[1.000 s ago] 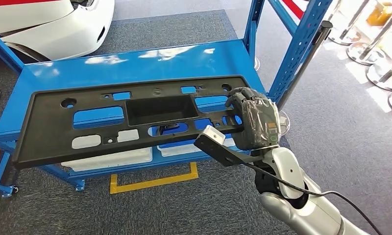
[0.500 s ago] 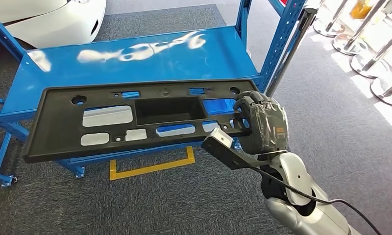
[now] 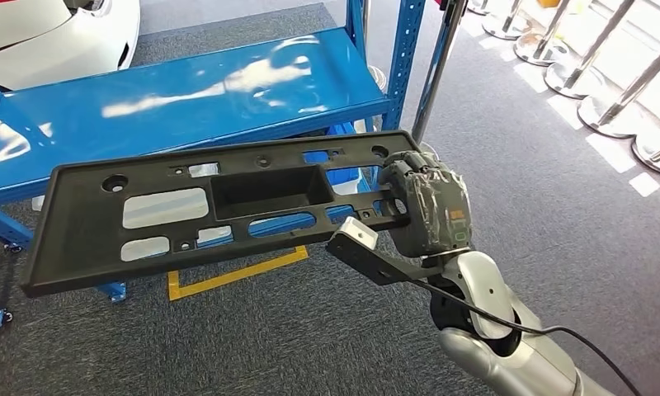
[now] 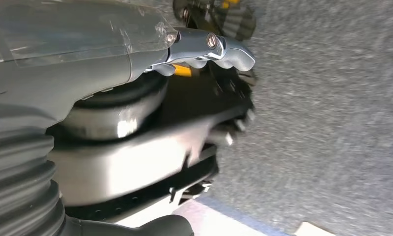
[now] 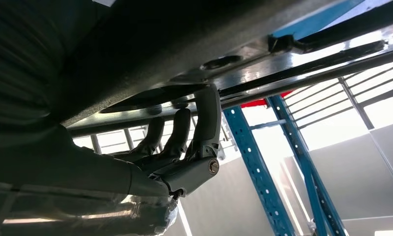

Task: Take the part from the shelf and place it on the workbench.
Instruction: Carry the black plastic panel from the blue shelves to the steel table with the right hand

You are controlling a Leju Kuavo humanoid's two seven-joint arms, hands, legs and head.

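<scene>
The long black plastic part, with a sunken middle pocket and several cut-outs, hangs level in front of the blue shelf, mostly over the grey carpet. My right hand grips its right end, fingers wrapped over the far edge. In the right wrist view the dark fingers curl over the part's upper face. My left hand hangs over the carpet in the left wrist view, thumb out and nothing in it; that picture is blurred.
A white car stands behind the shelf at the far left. Blue shelf uprights rise beside the part's right end. Chrome stanchion posts line the far right. A yellow floor marking lies under the part.
The whole view has shifted: the shelf now sits farther back and to the left. The part stays in my right hand and has come off the shelf's front edge.
</scene>
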